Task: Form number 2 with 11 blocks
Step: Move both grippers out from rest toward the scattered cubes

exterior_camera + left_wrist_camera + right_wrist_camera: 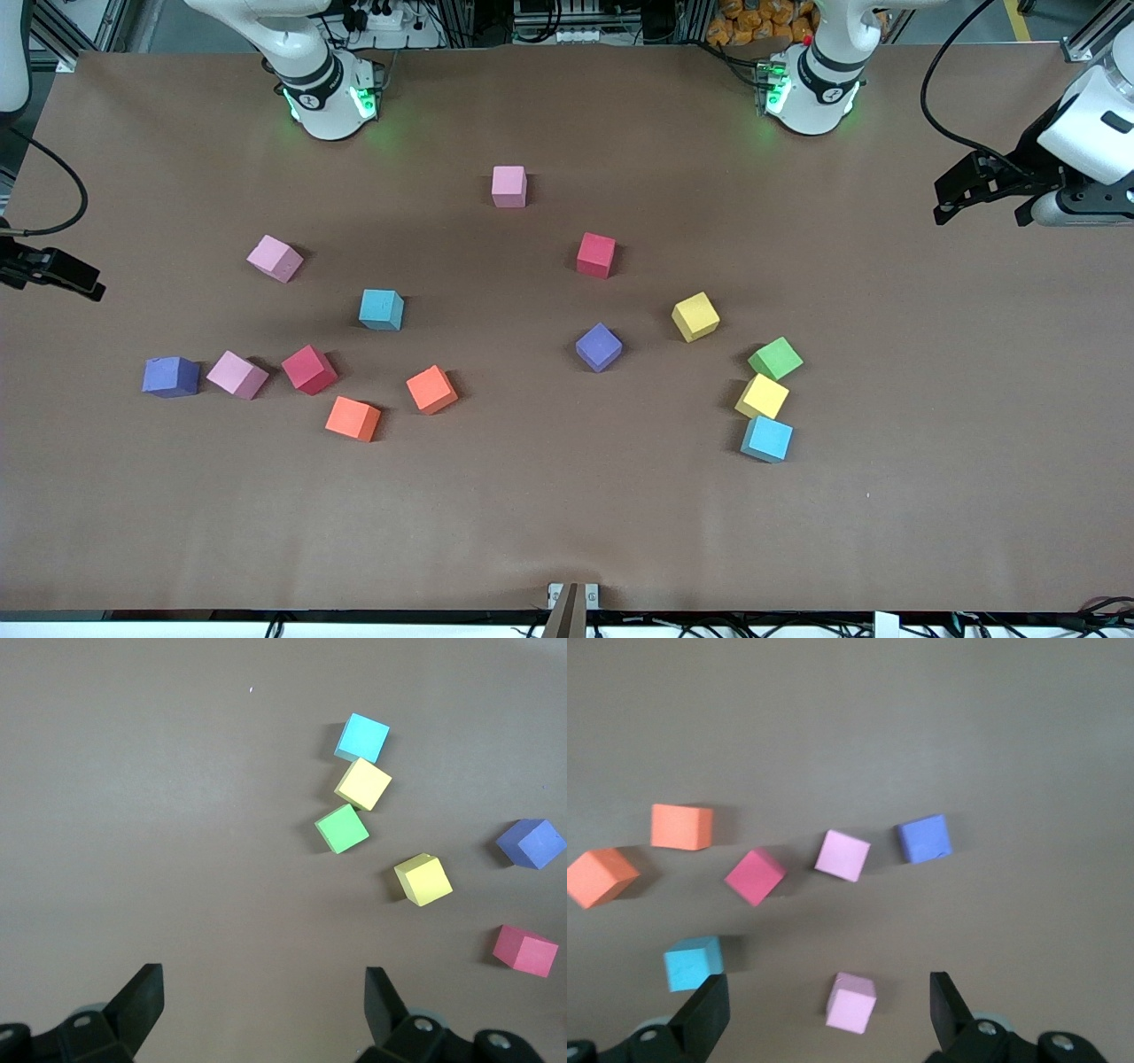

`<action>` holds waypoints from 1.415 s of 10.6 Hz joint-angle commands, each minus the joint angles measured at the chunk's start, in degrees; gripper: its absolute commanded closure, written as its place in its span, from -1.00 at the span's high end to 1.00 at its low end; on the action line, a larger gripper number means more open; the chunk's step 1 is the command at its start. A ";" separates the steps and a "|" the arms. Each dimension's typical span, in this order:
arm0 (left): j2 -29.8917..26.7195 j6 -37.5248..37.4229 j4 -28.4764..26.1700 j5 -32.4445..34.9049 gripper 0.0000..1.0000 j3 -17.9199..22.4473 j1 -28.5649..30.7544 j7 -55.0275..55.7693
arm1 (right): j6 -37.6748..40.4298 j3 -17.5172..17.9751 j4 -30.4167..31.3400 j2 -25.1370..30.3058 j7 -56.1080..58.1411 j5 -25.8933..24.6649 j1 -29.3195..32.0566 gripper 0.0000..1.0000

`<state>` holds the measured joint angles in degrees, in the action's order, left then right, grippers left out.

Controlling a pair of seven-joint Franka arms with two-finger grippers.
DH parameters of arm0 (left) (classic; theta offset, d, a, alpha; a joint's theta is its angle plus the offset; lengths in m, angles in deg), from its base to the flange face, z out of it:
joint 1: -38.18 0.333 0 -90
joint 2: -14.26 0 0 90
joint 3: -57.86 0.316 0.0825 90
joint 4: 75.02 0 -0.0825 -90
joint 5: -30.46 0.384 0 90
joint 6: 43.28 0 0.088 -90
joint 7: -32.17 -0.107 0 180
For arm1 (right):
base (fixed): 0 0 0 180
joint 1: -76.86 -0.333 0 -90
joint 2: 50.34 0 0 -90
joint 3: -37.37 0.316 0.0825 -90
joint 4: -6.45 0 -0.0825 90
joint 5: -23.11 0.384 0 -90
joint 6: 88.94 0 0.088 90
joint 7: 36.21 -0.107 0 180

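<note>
Several blocks lie scattered and apart on the brown table; no number 2 shows. Toward the left arm's end lie a green block, a yellow one and a light blue one. Mid-table are a yellow block, a purple, a red and a pink. Toward the right arm's end lie orange, red, pink and purple blocks. My left gripper hangs open and empty over its table end. My right gripper is open and empty above a pink block.
Both arm bases stand along the table edge farthest from the front camera. A small metal clamp sits at the nearest edge. A second orange block and a light blue one lie near the right arm's cluster.
</note>
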<state>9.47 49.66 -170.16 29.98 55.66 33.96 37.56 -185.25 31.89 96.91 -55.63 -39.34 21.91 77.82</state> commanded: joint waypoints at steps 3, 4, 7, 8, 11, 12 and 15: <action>0.23 -1.09 0.74 -1.19 1.00 -0.17 0.53 -2.32 | 2.09 0.30 -3.00 -0.95 -2.23 3.75 -0.34 1.00; 0.23 -1.09 0.83 -1.19 1.00 -0.17 0.62 -2.93 | 2.18 0.30 -3.00 -0.86 -2.14 3.67 -0.34 1.00; 0.31 -1.09 0.31 -0.93 1.00 -0.17 0.53 -4.42 | 2.18 0.30 -2.91 -0.95 -2.14 3.58 -0.43 1.00; 0.31 -0.91 -0.74 -0.66 1.00 -0.17 0.53 -5.56 | 2.09 0.30 -2.83 -0.95 -2.14 3.58 -0.43 1.00; 0.49 0.14 -2.60 -0.66 1.00 -0.17 0.53 -7.68 | 2.09 0.30 -2.83 -0.95 -2.14 3.58 -0.43 1.00; 0.84 0.14 -3.03 -0.49 1.00 -0.17 0.53 -7.85 | 2.09 0.30 -2.74 -0.95 -2.14 3.58 -0.43 1.00; 3.73 0.14 -2.77 -0.66 1.00 -0.17 0.36 -2.95 | 1.83 0.30 -2.39 -1.64 -1.96 3.67 -0.69 1.00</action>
<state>11.80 49.42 -173.00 29.98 55.71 33.99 32.56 -184.19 32.25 95.60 -56.21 -40.53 24.80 77.44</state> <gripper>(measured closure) 0.000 0.000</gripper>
